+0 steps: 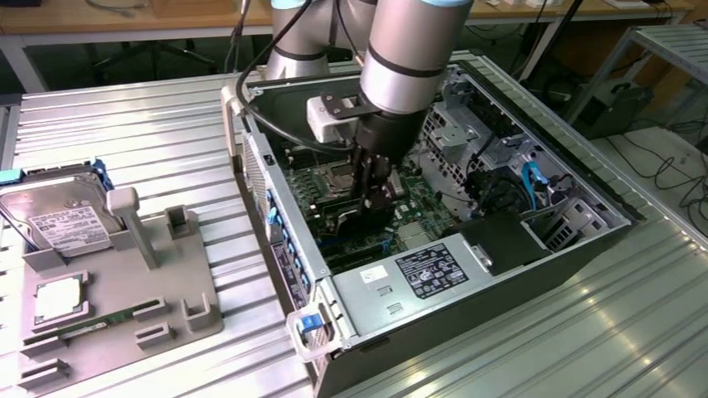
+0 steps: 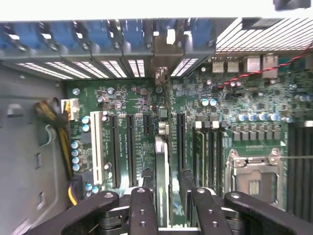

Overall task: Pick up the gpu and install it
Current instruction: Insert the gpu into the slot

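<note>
On the ribbed metal table [image 1: 133, 116] lies an open computer case [image 1: 443, 332] on its side, its motherboard [image 2: 127, 98] facing up, with a grey power supply [image 1: 426, 278] at the near end. Into this case the arm [image 1: 409, 50] reaches straight down, and the gripper [image 1: 370, 195] sits low among the boards. To the exterior view's left stands a grey parts holder [image 1: 122, 282] carrying a hard drive [image 1: 61, 220] and a green memory stick [image 1: 94, 325]; no card is left on it. From the wrist, the gpu [image 2: 162, 171] appears edge-on as a thin upright card running between the two black fingers [image 2: 142, 210], which are part open and do not grip it. Its silver bracket [image 2: 161, 49] reaches up to the row of slot openings in the case's rear wall, and the card stands in line between the long black expansion slots [image 2: 131, 147]. As a judgement, the pick-up is done and the card has been carried into the case and lined up at its slot. Whether its edge is already fully seated cannot be told, since the card hides the slot beneath it. The card has been let go.
</note>
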You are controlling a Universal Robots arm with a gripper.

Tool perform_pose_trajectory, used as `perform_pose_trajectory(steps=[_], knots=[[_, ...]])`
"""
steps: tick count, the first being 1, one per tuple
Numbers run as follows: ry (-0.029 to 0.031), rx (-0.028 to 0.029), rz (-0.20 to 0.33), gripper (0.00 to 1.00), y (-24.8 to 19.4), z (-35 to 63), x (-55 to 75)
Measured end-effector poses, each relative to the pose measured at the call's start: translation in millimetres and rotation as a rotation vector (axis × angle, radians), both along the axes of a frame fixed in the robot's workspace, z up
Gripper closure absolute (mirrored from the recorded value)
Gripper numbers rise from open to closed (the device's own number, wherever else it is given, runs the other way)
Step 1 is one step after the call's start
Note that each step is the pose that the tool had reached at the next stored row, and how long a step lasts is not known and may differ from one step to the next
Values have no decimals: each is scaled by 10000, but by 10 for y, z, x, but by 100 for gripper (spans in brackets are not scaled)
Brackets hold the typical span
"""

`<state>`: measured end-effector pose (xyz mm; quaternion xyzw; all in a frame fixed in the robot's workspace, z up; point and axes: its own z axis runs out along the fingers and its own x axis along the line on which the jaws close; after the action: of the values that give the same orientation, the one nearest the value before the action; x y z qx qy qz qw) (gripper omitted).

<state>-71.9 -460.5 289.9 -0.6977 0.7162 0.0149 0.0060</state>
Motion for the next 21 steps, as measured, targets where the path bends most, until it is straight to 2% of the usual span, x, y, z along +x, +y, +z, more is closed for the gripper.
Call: perform_pose_trajectory(steps=[5, 9, 21], knots=[[-14, 2, 0, 66, 0, 25, 0], [-14, 3, 1, 89, 0, 25, 0], [-14, 3, 1, 89, 0, 25, 0]])
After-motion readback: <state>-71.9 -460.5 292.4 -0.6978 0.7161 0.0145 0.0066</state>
